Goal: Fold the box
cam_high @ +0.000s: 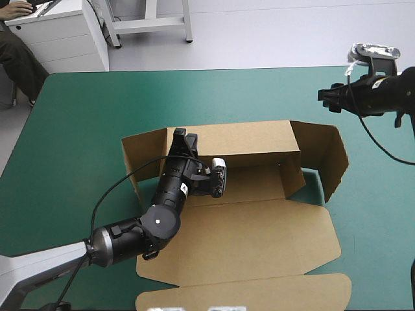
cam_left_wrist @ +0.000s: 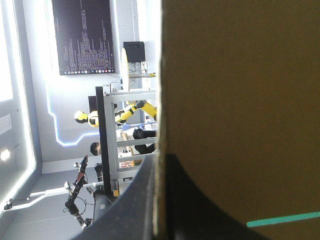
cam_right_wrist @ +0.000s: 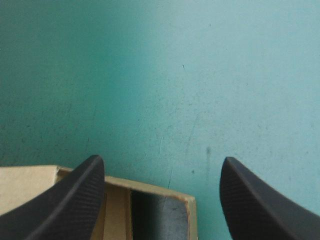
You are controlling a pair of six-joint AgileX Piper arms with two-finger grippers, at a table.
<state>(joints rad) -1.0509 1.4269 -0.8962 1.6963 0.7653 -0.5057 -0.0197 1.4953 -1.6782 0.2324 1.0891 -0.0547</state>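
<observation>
Standing partly folded near the middle of the teal-green desk (cam_high: 78,129), the brown box (cam_high: 259,194) had its far wall (cam_high: 246,137) raised and its end flaps (cam_high: 327,159) swung up. The lid (cam_high: 246,249) lay flat toward the near edge. The walls did not look tucked, so most of the folding seemed left. The left pincer (cam_high: 183,141) was clenched on the far wall's top edge near its left end, the board pinched in its grip. The right pincer (cam_right_wrist: 161,161) hung released, jaws wide apart, over the desk's far right side, above the box's right corner and not touching it.
</observation>
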